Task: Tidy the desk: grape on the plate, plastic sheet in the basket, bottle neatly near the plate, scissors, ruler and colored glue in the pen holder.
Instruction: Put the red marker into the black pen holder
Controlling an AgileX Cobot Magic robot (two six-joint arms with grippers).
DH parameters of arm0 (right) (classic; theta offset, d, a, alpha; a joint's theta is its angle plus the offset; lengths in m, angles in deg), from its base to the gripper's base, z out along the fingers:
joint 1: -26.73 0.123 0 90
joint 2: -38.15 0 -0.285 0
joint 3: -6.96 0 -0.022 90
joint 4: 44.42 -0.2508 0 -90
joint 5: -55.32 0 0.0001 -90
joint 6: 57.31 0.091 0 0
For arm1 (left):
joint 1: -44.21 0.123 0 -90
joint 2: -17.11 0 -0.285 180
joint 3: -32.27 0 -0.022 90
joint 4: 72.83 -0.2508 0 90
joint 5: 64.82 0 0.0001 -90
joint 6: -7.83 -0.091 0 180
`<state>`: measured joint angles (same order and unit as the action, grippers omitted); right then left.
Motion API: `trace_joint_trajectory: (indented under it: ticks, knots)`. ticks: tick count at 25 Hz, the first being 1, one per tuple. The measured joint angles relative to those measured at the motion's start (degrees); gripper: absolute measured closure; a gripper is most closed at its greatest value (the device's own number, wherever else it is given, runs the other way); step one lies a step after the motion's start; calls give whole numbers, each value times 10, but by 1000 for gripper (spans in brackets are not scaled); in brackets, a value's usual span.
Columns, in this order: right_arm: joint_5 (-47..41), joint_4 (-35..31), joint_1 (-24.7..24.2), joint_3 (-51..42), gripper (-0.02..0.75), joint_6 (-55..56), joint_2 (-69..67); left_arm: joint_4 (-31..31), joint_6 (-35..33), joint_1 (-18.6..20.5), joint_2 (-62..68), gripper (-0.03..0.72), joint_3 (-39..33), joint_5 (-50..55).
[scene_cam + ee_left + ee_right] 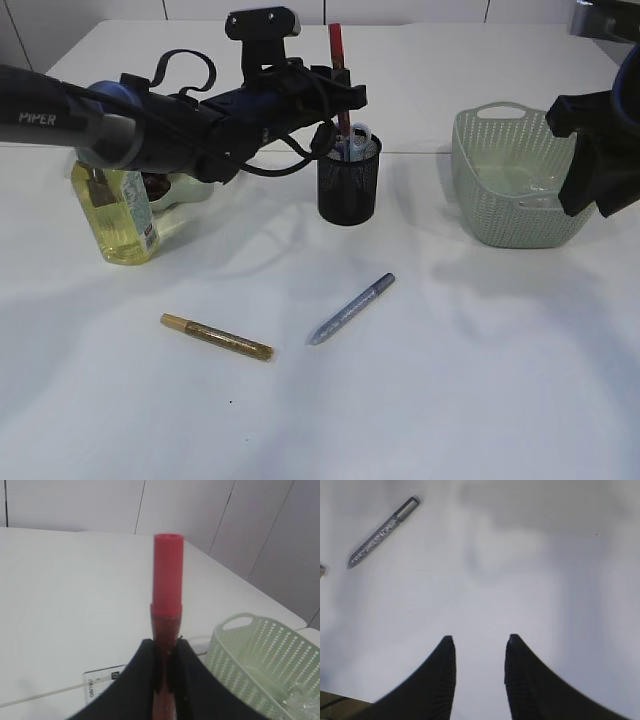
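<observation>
Exterior view shows three glue pens: a gold one (217, 337) and a silver one (351, 309) lying toward the tabletop's front, and a red one (166, 630) upright over the pen holder (349, 190). One bottle (117, 215) stands at the left, half hiding the plate (190, 190). The left gripper (165, 672) pinches the red pen. One basket (515, 180) sits right, clear sheet inside faint. The right gripper (479, 672) hangs spread, empty.

Red glue pen (167, 595) between gripper (165, 655) fingers
</observation>
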<state>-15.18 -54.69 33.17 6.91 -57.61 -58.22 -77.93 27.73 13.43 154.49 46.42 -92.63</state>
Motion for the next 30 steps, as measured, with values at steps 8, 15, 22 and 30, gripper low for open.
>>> trace_joint_trajectory:
  ticks: [8, 15, 22, 30]
  knots:
    - [0, 0, 0, 0, 457, -1, 0, -2, 0, 6, 0, 580, 0, 2]
    - [0, 0, 0, 0, 457, -1, 0, -6, 0, 6, 0, 567, 0, 6]
    - [0, 0, 0, 0, 457, -1, 0, -8, 0, 6, 0, 547, 0, 18]
    - [0, 0, 0, 0, 457, -1, 0, -8, 0, 6, 0, 531, 0, 19]
